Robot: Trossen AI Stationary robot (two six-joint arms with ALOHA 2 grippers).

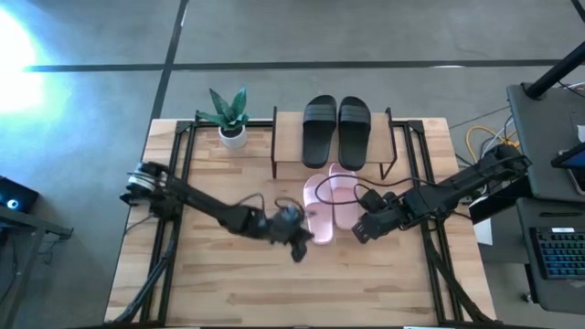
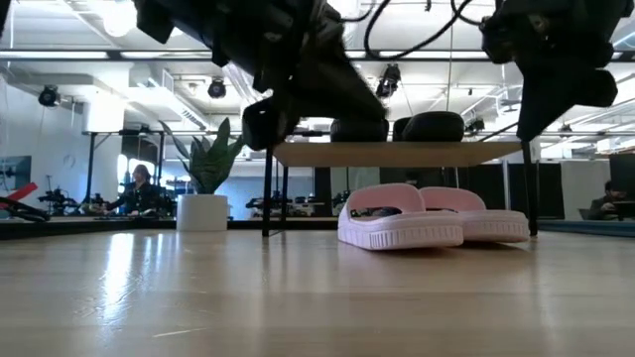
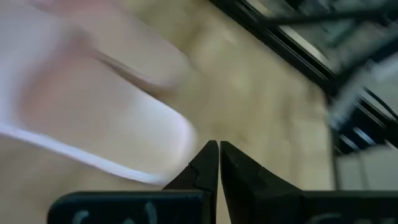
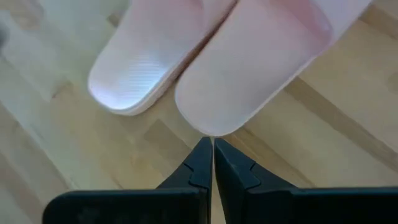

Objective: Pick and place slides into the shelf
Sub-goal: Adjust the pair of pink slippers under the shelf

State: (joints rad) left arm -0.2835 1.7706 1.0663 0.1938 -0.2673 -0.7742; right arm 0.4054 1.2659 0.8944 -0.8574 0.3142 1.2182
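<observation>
The black pair of slides (image 1: 336, 130) (image 2: 397, 127) lies side by side on the top board of the shelf (image 1: 287, 146) (image 2: 397, 154). The pink pair (image 1: 327, 206) (image 2: 427, 220) rests sole-down on the table, toes under the shelf and heels toward the near edge. My left gripper (image 1: 297, 249) (image 3: 218, 144) is shut, just near-left of the left pink slide's heel (image 3: 93, 106). My right gripper (image 1: 358, 230) (image 4: 209, 142) is shut, just near-right of the right pink slide's heel (image 4: 249, 68). The low view shows both hanging above the tabletop.
A potted plant (image 1: 230, 119) (image 2: 203, 188) stands left of the shelf at the far edge. Black frame rails (image 1: 178, 169) (image 1: 422, 169) run along the table's left and right sides. Bare wood (image 1: 274, 292) lies toward the near edge. A person (image 2: 139, 188) sits far behind.
</observation>
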